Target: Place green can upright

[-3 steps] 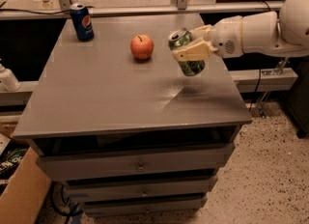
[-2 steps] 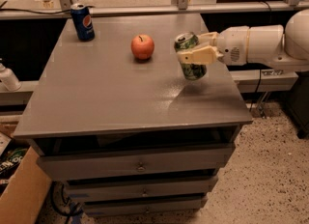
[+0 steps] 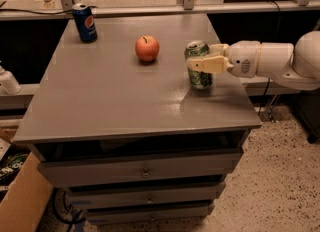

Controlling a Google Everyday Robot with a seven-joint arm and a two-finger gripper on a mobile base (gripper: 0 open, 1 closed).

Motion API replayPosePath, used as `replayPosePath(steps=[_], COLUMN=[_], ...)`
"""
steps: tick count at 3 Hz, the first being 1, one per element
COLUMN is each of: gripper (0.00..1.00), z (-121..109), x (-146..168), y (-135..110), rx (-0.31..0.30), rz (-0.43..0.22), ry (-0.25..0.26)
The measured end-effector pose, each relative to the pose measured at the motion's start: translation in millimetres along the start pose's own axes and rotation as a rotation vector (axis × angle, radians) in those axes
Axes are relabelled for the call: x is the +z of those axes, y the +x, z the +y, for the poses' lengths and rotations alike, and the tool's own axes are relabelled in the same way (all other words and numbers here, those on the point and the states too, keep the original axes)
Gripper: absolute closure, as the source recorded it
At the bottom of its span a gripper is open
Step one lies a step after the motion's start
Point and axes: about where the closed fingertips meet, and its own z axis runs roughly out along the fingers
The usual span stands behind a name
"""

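The green can (image 3: 199, 78), green and silvery-white with a silver top, stands upright on the grey table (image 3: 115, 101) near its right edge. My gripper (image 3: 201, 57) reaches in from the right on a white arm (image 3: 270, 61). Its cream fingers (image 3: 206, 65) are closed around the can's middle, one across the front and one behind. The can's base looks level with the tabletop.
A red apple (image 3: 147, 48) lies left of the can. A dark blue can (image 3: 85, 22) with a round logo stands at the back left corner. A cardboard box (image 3: 22, 196) sits on the floor at lower left. Drawers (image 3: 145, 171) are under the tabletop.
The can was held tilted above the table. It has moved down and slightly right and now stands upright, with the gripper still on it.
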Motion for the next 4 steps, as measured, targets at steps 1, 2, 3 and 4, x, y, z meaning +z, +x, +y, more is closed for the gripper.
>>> replayPosePath(steps=[1,2,3,4], gripper=[1.00,1.00,0.82,0.59], z=[-5.5,-10.6,-10.4,-10.4], x=[-3.4,-13.1,-13.4,-13.5], y=[9.6,17.5,16.1,15.7], rx=[0.021,0.029,0.029,0.029], rz=[-0.033,-0.073,-0.073,-0.073], ry=[-0.005,0.002,0.002,0.001])
